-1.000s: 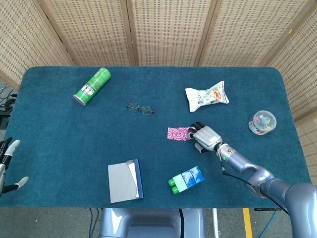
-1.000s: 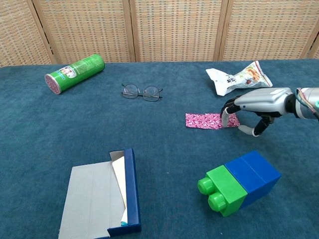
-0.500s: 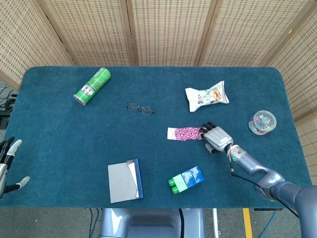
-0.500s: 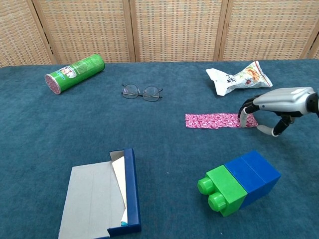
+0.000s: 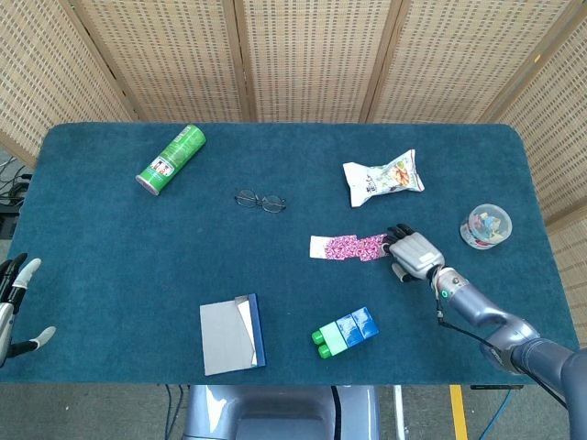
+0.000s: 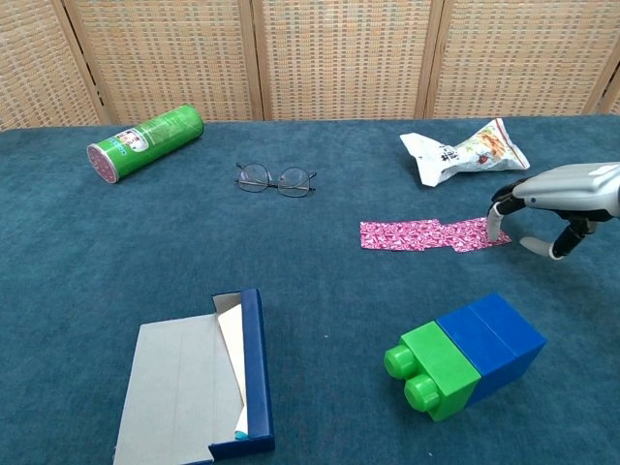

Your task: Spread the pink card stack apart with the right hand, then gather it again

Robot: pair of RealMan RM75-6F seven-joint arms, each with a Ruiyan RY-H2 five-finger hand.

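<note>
The pink patterned cards (image 5: 348, 247) (image 6: 431, 234) lie fanned in a long strip on the blue table, stretching left to right. My right hand (image 5: 415, 254) (image 6: 557, 203) is at the strip's right end, palm down, its fingertips (image 6: 496, 225) pressing the last card. Nothing is gripped inside that hand. My left hand (image 5: 11, 298) hangs at the far left, over the table's edge, its fingers apart and holding nothing.
A green and blue block (image 5: 345, 331) (image 6: 463, 355) sits just in front of the cards. A snack bag (image 5: 383, 177), glasses (image 5: 260, 201), a green can (image 5: 171, 159), a blue box with grey lid (image 5: 232, 334) and a small tub (image 5: 486, 225) also lie on the table.
My right hand has slid to the right, dragging the top cards with it. The compact pink stack has become a long fanned strip.
</note>
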